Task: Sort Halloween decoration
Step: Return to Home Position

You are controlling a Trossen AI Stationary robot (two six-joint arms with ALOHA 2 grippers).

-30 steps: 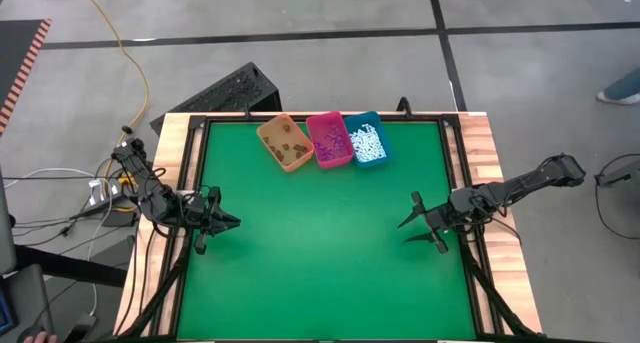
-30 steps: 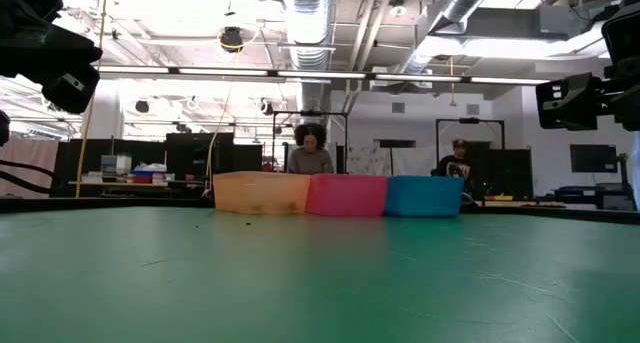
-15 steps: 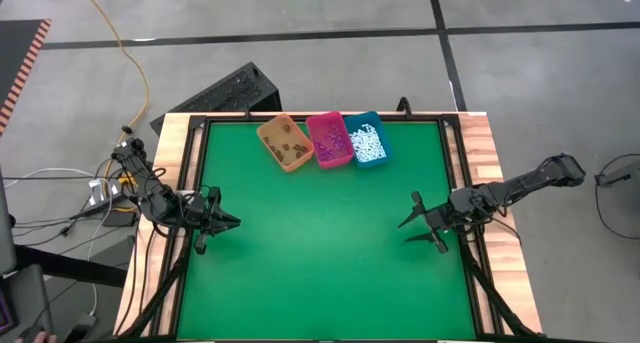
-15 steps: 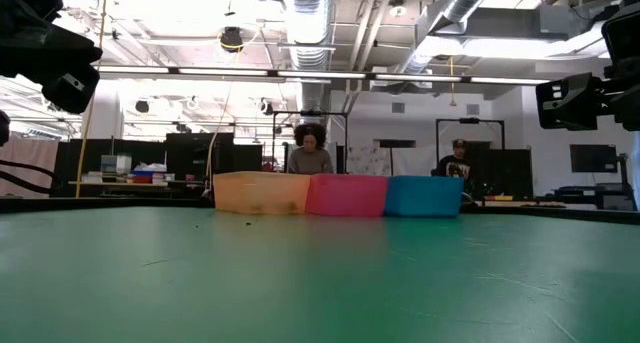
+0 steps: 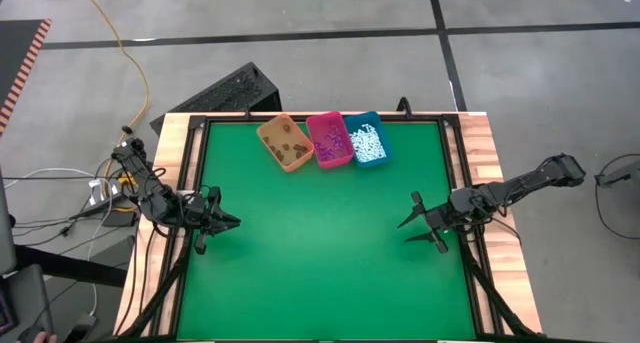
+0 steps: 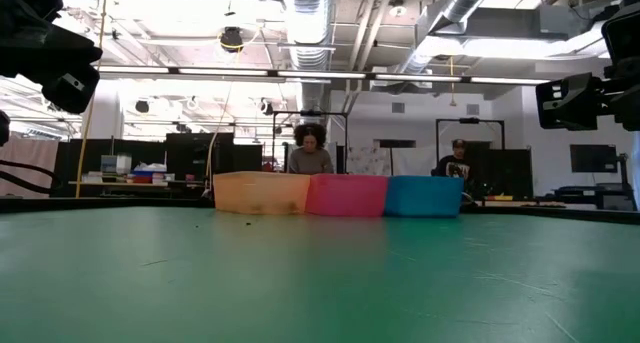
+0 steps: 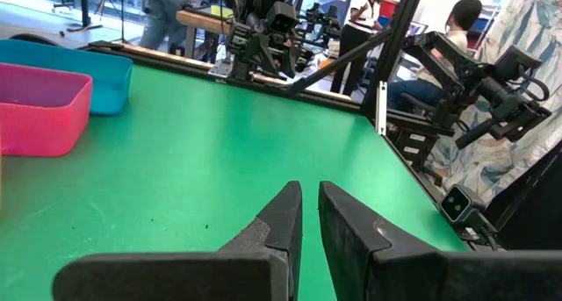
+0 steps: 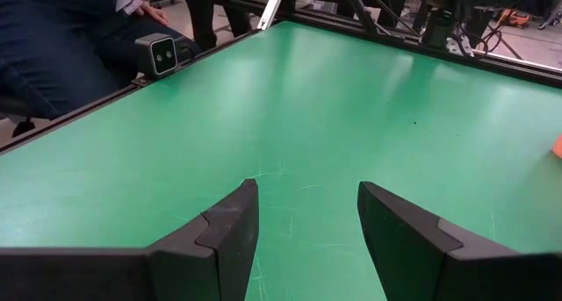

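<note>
Left gripper at 9 o'clock stayed together, right gripper at 3 o'clock apart. Three bins had not moved.

Your left arm sits folded low on its own side, left gripper pointing inward, its 2 fingers nearly together with only a slit between. Your right arm mirrors it opposite, right gripper fingers spread wide.

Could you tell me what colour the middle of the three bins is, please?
The middle bin is pink; the high view shows it best.
</note>
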